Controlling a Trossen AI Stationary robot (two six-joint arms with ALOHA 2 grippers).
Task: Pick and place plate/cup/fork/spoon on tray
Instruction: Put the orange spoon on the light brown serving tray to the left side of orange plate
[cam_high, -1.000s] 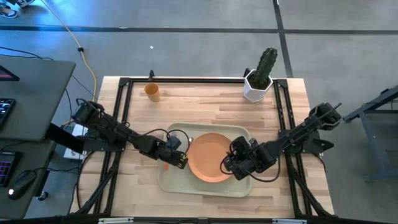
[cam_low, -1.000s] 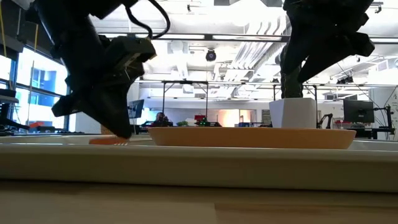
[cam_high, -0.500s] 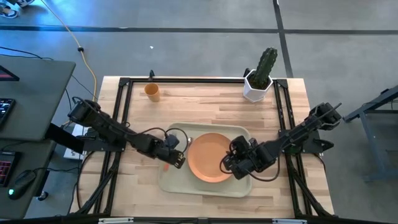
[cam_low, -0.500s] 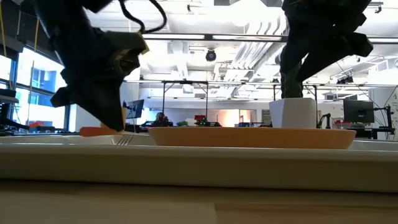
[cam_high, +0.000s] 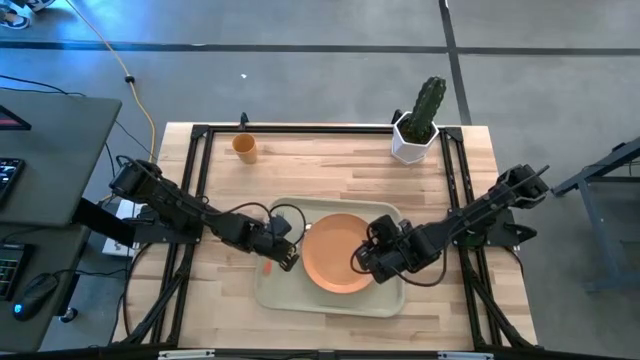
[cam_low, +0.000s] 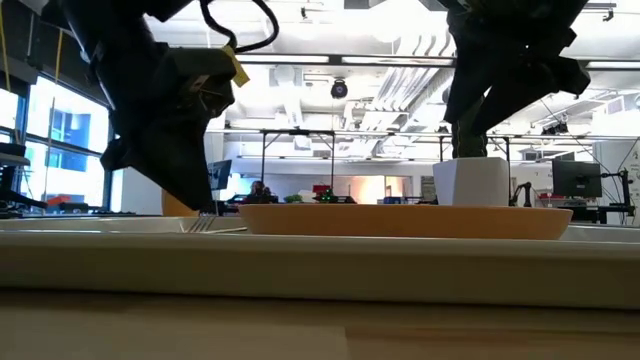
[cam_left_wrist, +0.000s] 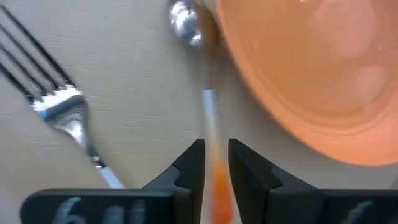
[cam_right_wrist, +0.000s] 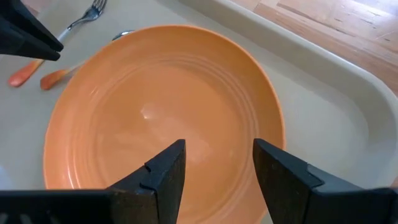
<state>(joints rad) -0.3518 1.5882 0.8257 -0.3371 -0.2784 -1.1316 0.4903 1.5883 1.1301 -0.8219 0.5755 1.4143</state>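
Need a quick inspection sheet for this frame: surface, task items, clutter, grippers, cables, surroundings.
Surface: wooden table, black frame rails along its edges.
Tray: near the table's front, between the arms.
Plate: lying in the tray.
Fork: on the tray floor, left of the plate.
Spoon: on the tray floor, bowl close to the plate rim.
Cup: upright at the back left of the table, outside the tray.
Clutter: cactus pot at the back right.
Left gripper: low over the spoon handle, jaws narrowly apart astride it.
Right gripper: open, over the plate.
Cables: black loops on both arms; yellow cable on the floor.
Surroundings: desk to the left, grey floor.
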